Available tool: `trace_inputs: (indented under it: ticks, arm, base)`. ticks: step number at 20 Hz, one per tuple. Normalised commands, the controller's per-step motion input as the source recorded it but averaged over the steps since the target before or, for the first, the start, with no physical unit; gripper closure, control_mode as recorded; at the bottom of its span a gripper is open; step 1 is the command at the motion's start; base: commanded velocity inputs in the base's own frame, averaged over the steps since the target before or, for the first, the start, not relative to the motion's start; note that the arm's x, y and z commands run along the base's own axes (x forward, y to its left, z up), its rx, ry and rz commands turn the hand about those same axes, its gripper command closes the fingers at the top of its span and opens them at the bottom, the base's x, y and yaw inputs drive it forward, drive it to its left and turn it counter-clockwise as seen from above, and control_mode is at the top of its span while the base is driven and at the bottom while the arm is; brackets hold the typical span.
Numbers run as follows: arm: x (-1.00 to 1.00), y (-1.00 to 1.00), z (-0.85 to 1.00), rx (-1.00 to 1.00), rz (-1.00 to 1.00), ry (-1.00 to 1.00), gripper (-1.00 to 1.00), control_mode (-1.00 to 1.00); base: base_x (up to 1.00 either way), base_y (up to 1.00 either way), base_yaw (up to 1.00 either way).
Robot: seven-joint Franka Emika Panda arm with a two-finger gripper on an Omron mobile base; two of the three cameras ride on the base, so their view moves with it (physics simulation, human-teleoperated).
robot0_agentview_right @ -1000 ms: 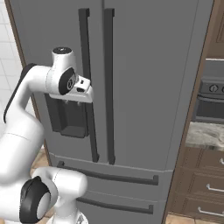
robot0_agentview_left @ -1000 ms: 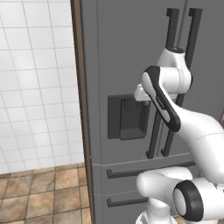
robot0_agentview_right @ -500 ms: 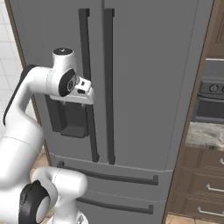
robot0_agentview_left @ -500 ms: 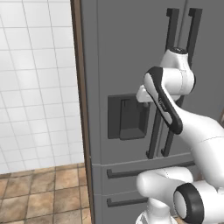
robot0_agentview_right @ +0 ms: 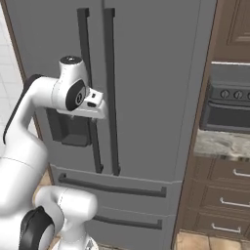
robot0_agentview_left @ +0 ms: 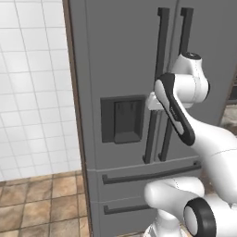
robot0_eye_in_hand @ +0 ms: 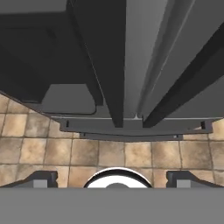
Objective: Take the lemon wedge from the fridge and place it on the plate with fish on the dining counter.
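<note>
Two-finger gripper (robot0_eye_in_hand: pixel 112 180) open wide, nothing held, tips apart either side of the dark vertical bar handle (robot0_eye_in_hand: pixel 100 61) just ahead. Tall grey French-door fridge (robot0_agentview_left: pixel 120 55) shut, doors flush. Handle's long axis runs straight away btwn tips. Lemon wedge presumably behind doors; can't see it.

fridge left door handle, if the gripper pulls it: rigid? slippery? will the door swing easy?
The left door handle looks like a straight, solid bar fixed at both ends, so probably rigid. Its smooth dark finish may slip in open jaws. The door on the fridge is tall, so likely heavy and pivoting, not sliding.
</note>
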Motion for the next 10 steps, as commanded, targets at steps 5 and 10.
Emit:
trace_inputs:
  ticks: [5, 10]
  arm:
    - [0.0, 0.0, 0.0, 0.0, 0.0, 0.0, -1.0, 1.0]
    - [0.0, 0.0, 0.0, 0.0, 0.0, 0.0, -1.0, 1.0]
  base:
    - [-0.36, -0.52, -0.03]
    - [-0.4, -0.29, -0.02]
